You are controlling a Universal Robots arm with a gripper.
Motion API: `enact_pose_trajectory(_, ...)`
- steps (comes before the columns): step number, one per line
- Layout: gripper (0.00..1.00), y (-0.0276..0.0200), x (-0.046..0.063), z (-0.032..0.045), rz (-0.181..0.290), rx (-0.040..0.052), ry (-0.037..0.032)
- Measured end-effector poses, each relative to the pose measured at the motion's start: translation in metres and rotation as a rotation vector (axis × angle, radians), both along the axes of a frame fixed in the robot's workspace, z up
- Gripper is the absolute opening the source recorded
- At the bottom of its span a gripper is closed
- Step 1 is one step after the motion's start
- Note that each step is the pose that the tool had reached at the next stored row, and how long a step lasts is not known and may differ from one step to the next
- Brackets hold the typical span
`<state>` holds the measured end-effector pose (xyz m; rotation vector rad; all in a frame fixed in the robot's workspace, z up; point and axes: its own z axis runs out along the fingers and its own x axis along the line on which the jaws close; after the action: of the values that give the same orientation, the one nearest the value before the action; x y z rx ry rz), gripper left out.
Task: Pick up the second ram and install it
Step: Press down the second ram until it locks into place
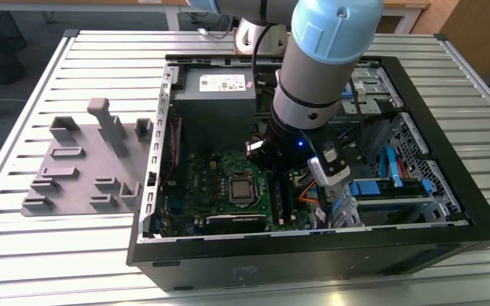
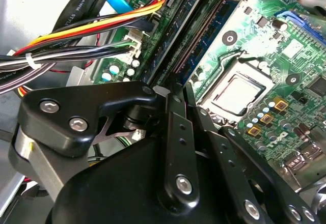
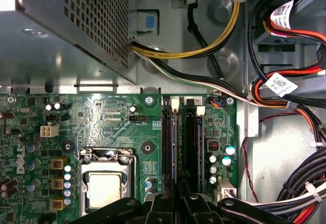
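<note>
The work looked far along. The gripper (image 1: 289, 167) was down inside the open computer case (image 1: 449, 233), low over the green board (image 1: 219, 172), just to the exterior view's right of the processor socket (image 1: 242, 188). The grey block (image 1: 83, 166) sat on the table (image 1: 23, 261), well apart to the exterior view's left of the case, and its holders looked bare. So I judged the pick-up as done.

In the second wrist view the fingers (image 2: 173, 132) were drawn narrow, almost together. Their tips were right at the near end of the two long memory slots (image 2: 170, 35). A thin dark stick with a bluish strip stood edge-on in the slot nearer the socket, running away from the fingertips. I took this for the second ram (image 2: 204, 33). It seemed to be in its slot or very nearly so. What could be left was pressing it fully home and letting go.

Several things could not be made out. The gripper's own body hid the near end of the stick in both wrist views, so I could not tell whether the fingers were pinching it or only resting above it. I could not tell whether the slot latches had closed. Whether the other slot held a stick was also unclear. In the exterior view the arm (image 1: 321, 70) covered the far end of the slots.
</note>
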<state>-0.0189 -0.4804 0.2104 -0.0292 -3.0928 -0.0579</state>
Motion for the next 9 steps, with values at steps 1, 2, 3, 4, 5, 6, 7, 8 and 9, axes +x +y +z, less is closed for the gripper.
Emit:
enact_pose_trajectory(1,0.14,0.0,0.0,0.0,0.0,0.0,0.0)
enact_pose_trajectory(2,0.14,0.0,0.0,0.0001,0.0,0.0002,0.0001)
enact_pose_trajectory(3,0.14,0.0,0.0,0.0007,0.0,0.0007,0.0002)
enact_pose_trajectory(4,0.14,0.0001,0.0,0.0017,0.0,0.0006,0.0006)
enact_pose_trajectory(5,0.14,0.0,0.0,0.0028,0.0,0.0001,0.0011)
enact_pose_trajectory(6,0.14,0.0,0.0,0.003,0.0,0.0003,0.0012)
enact_pose_trajectory(7,0.14,0.0,0.0,0.003,0.0,0.0005,0.0014)
enact_pose_trajectory(8,0.14,0.0001,0.0,0.003,-0.001,0.0005,0.0015)
enact_pose_trajectory(9,0.14,0.0,0.0,0.0031,-0.002,0.0004,0.0015)
